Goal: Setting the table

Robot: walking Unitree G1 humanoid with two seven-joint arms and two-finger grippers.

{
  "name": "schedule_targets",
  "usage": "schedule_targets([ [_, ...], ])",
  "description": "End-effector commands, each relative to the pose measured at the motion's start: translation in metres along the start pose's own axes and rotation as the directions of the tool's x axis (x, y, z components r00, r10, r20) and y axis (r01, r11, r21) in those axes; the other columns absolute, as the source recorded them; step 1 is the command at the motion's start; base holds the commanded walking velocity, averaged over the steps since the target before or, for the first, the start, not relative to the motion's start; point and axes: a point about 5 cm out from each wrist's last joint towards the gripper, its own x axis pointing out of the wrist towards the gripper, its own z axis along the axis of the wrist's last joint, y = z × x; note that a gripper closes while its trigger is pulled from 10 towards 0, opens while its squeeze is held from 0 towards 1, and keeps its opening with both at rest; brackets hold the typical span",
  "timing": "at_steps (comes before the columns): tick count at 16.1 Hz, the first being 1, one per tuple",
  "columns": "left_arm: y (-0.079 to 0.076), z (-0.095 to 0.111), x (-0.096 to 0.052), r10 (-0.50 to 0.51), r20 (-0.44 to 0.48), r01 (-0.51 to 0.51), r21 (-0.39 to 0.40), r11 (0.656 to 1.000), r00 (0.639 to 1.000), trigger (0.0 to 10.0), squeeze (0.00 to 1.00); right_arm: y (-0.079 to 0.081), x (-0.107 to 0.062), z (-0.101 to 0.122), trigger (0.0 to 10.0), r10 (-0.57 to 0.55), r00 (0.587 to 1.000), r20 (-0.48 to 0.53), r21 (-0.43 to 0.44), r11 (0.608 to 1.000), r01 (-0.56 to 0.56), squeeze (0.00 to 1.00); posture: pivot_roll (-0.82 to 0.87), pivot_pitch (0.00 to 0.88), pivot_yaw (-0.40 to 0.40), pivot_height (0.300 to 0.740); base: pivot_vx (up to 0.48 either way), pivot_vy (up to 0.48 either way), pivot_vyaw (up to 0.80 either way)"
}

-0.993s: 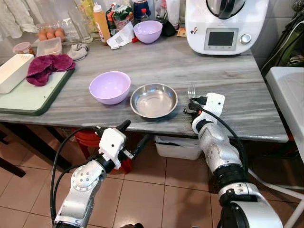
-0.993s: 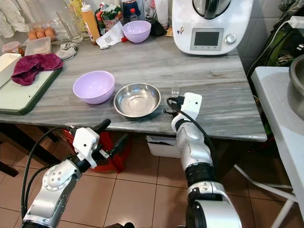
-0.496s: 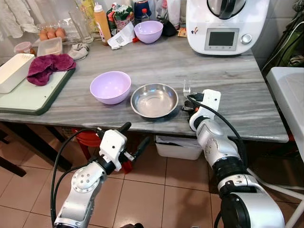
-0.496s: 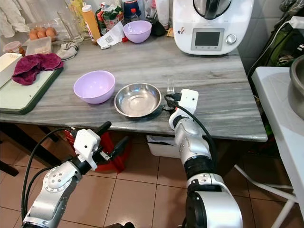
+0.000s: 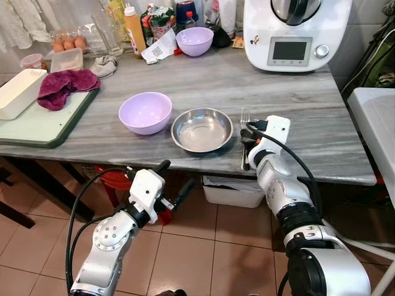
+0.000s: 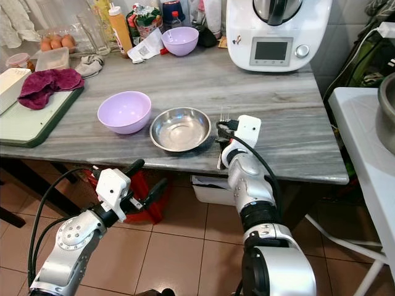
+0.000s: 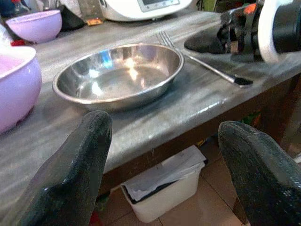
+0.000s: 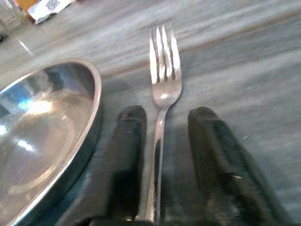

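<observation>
The grey marble-patterned table point(image 5: 290, 92) carries everything. At its back stands a white kitchen machine point(image 5: 296, 31) with a small grey screen and 1 round knob; no writing on it can be read, nor on the orange squeeze bottle point(image 5: 134, 28) or the packets beside it. On the robot's left a green board point(image 5: 37, 126) holds a crumpled magenta cloth point(image 5: 62, 86) and a white box point(image 5: 18, 92); behind them sit a clear tub of brown eggs point(image 5: 65, 43) and a lidded container point(image 5: 65, 60).

2 lilac bowls — a near one point(image 5: 145, 112) and a far one point(image 5: 199, 40) — look empty, as does the steel bowl point(image 5: 202, 129).

The fork point(image 8: 162, 89) — shiny steel, 4 tines — lies flat just right of the steel bowl, handle just short of the table edge.

The right gripper point(image 8: 164, 136) straddles the handle, fingers parted and not pinching it. The left gripper point(image 7: 164, 169) hangs in front of the table edge, spread wide.
</observation>
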Motion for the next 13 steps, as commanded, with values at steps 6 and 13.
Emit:
schedule_targets([
  [6, 0.004, -0.002, -0.002, 0.011, -0.008, -0.011, 0.017, 1.0, 1.0, 10.0, 0.0, 0.033, -0.021, 0.087, 10.0, 0.131, 0.898, 0.42, -0.166, 0.984, -0.066, 1.0, -0.1, 0.109, 0.097, 0.74, 0.0, 0.0, 0.0],
  [13, 0.01, 0.007, 0.003, 0.121, 0.042, -0.121, 0.012, 0.993, 0.992, 10.0, 0.0, 0.014, -0.074, 0.078, 10.0, 0.198, 0.828, 0.524, -0.444, 0.893, 0.068, 1.0, -0.12, 0.102, 0.093, 0.74, 0.0, 0.0, 0.0],
])
